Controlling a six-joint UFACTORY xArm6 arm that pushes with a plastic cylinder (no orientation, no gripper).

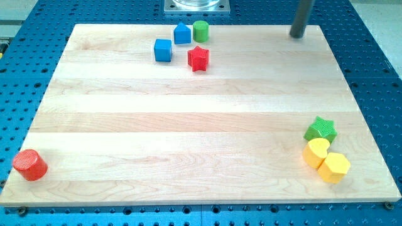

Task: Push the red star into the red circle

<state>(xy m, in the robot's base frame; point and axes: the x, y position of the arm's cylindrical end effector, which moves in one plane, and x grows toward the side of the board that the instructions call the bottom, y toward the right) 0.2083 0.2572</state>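
Observation:
The red star (198,58) lies near the view's top, a little left of centre. The red circle (29,165), a short cylinder, stands at the board's bottom left corner, far from the star. My tip (297,36) is at the view's top right, on the board's far edge, well to the right of the star and touching no block.
A blue cube (162,50), a blue house-shaped block (182,33) and a green cylinder (201,30) crowd the star's left and top. A green star (321,130), a yellow heart-like block (316,152) and a yellow hexagon (333,167) sit bottom right. The wooden board (188,125) lies on a blue perforated table.

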